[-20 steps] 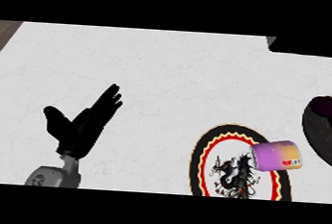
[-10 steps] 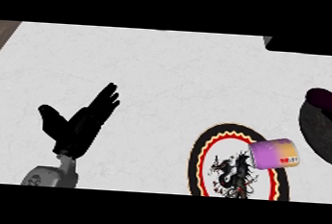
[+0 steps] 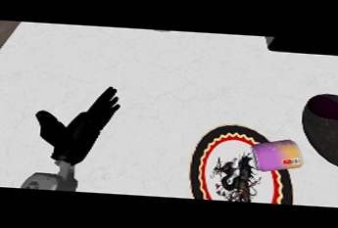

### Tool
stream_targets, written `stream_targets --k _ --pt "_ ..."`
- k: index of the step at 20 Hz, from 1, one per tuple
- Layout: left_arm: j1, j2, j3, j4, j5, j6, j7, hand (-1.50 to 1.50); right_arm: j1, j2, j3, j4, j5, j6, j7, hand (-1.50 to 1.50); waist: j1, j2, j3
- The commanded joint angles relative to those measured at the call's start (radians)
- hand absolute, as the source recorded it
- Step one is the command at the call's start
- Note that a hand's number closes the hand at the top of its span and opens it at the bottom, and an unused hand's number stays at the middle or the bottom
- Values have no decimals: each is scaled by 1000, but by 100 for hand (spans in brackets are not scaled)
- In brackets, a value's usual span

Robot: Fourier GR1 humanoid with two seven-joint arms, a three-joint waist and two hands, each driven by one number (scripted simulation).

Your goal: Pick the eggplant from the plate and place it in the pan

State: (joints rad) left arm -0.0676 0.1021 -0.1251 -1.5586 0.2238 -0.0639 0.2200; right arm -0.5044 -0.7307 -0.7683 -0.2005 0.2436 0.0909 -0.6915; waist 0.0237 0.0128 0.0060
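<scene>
While resting lower left over counter [image 3: 167,76], left hand [image 3: 76,130] open, fingers straight, slanting up-right.

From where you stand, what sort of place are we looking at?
Probably a kitchen counter: a white marbled worktop holds a round plate with a black dragon design and red-and-yellow rim, a small purple-and-yellow can and a dark pan.

Plate [image 3: 207,160] w/ dragon motif; dark pan [image 3: 323,132] right edge.
</scene>
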Motion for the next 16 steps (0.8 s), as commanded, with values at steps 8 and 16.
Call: stream_targets --k 8,16 --pt "-30 -5 11 -8 0 9 39 0 189 -119 -7 31 -36 366 -185 -150 -11 -2 1" --pt "7 -21 0 30 -33 8 -20 0 283 -146 28 4 -29 421 -238 -150 -16 -7 0"
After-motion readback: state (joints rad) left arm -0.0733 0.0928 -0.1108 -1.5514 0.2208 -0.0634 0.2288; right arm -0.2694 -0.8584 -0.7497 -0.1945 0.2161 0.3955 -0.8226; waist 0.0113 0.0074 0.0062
